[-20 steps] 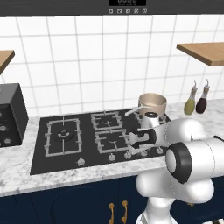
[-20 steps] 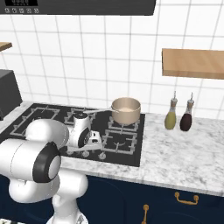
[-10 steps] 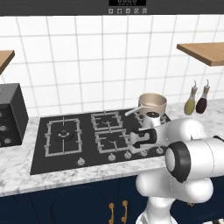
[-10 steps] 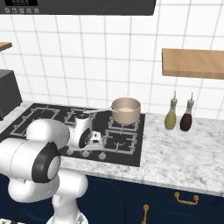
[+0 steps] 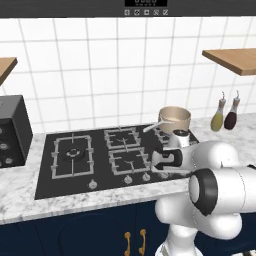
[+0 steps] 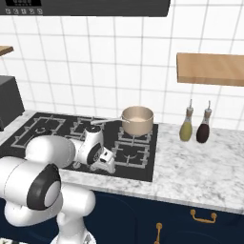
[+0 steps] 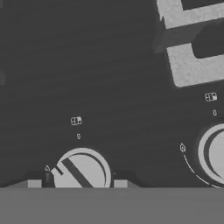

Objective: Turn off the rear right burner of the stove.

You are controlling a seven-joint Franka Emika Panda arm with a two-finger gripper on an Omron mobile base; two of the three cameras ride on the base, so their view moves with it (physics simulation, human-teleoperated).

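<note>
While our tool (image 7: 75, 183) hangs low over the stove (image 5: 55, 182) front edge, tips straddle a silver knob (image 7: 81, 169) w/ a gap each side (open, not gripping). Rear right burner (image 6: 138, 132) sits under the copper pot (image 6: 137, 119), near the bench (image 6: 200, 162).

The stove (image 5: 100, 165) is smooth glossy black glass under matt grey metal grates, set in speckled marble-look counter (image 6: 200, 162).

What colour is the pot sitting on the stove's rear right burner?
Tan, a light copper-beige, the pot with a thin silver handle; the right base view shows it best.
</note>
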